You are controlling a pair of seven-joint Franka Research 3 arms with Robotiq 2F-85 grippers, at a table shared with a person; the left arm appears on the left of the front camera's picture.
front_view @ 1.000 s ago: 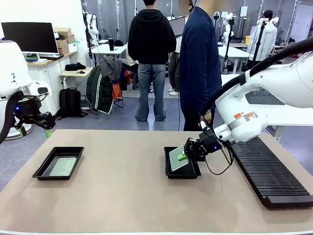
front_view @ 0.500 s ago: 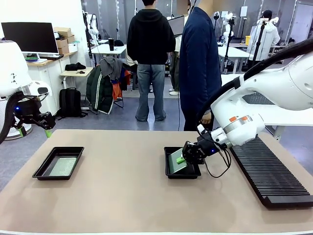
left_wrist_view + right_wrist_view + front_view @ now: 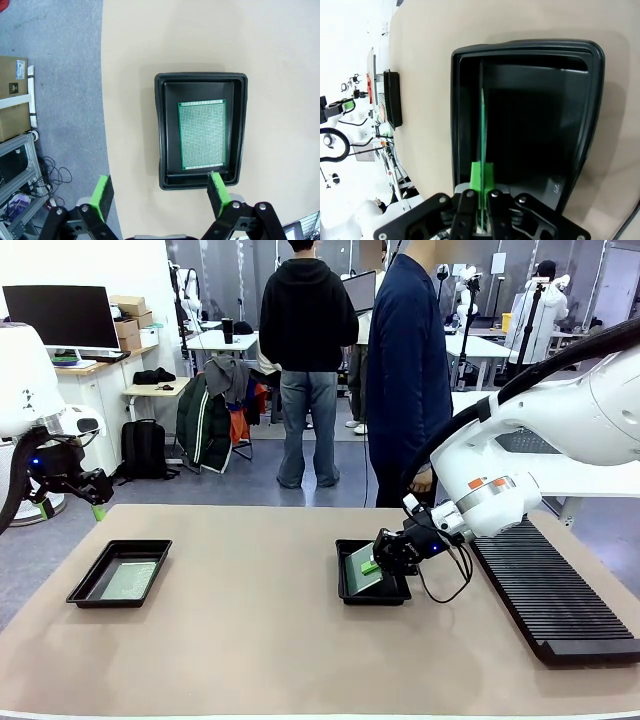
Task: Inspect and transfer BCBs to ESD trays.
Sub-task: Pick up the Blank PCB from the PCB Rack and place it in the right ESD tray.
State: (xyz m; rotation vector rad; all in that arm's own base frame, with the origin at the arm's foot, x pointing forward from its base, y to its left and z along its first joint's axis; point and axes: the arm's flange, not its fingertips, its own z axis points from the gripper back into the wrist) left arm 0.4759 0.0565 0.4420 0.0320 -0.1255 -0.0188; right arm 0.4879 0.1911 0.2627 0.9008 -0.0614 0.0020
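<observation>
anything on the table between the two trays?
Nothing: in the front view, bare tabletop runs from the left tray to the right tray.

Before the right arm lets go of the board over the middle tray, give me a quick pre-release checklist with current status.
1. Right gripper shut on the board: ok.
2. Board over the middle tray: ok.
3. Board lying flat in that tray: not ok, it is tilted on edge.
4. Tray floor beneath it free of other boards: ok in the right wrist view.
5. Left gripper open and away from the drop: ok.
6. Left tray already holds its board flat: ok.
</observation>
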